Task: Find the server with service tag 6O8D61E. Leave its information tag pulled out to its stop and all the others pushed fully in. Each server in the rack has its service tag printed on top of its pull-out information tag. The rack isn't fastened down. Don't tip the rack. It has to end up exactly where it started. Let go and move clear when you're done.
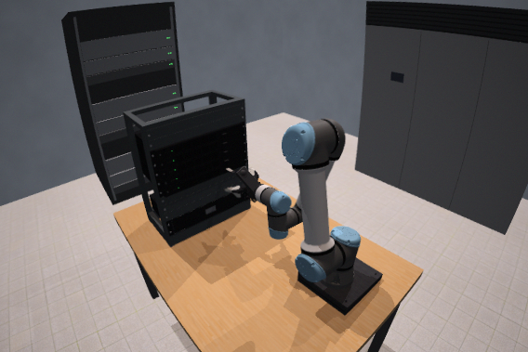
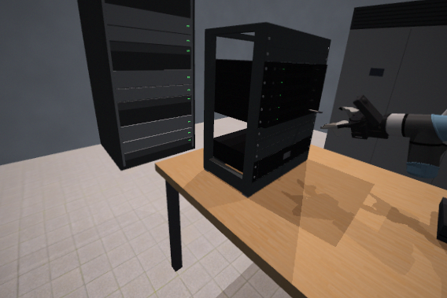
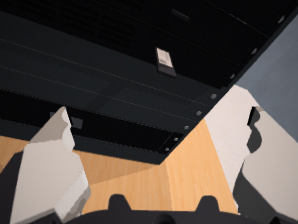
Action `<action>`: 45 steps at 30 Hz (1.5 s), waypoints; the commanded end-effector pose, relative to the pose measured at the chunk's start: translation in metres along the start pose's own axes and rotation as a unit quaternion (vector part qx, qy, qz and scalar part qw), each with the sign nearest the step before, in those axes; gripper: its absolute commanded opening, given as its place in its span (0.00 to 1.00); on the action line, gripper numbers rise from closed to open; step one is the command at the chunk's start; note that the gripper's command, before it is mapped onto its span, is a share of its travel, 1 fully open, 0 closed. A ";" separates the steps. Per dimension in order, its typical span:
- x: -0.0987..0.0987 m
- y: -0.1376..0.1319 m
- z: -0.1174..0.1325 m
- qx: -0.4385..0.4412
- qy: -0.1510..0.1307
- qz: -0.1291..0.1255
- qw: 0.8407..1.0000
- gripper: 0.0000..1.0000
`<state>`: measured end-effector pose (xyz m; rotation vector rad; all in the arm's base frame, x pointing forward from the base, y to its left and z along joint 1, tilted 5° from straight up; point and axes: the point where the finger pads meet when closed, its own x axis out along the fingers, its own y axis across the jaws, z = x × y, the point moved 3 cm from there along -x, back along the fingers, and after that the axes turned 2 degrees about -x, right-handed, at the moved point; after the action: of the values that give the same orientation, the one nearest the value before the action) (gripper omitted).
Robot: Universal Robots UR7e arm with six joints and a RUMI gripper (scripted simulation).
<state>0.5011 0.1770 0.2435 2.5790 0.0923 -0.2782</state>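
A: Where's the hand (image 2: 341,117) and what's it doing?

B: It hangs in front of the small rack's face, fingers spread wide with nothing between them. In the wrist view the two pale fingers frame the lower servers, apart from them.

A: Start from the left, then. What's over there?

B: A tall cabinet (image 2: 94,81) on the floor behind the desk (image 2: 275,238), with green lights down its front. It plays no part in the task.

A: And next to it?

B: The small rack (image 2: 209,101) stands near the desk's left end, its front turned toward the arm so the tags face the reach. It sits upright and flat on the wood.

A: Is any tag out?

B: One. A small pale tag (image 3: 164,59) sticks out from a server partway up, near the rack's right post. In the side view it shows as a thin tab (image 2: 315,112) jutting toward the hand. The print on top is too small to read.

A: Why hold the hand back and open?

B: Likely so the wrist camera can look down on the label, and so nothing nudges an unfastened rack.

A: Further right?

B: The arm's base plate (image 1: 372,277) near the desk's right end, and a grey cabinet (image 1: 442,119) beyond.
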 end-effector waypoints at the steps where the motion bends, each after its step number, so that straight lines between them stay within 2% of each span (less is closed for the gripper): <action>1: 0.000 0.000 0.000 -0.015 -0.001 0.001 1.000 1.00; 45: 0.003 -0.004 0.000 -0.130 -0.016 0.002 0.991 1.00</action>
<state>0.5036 0.1806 0.2405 2.3362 0.1038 -0.2854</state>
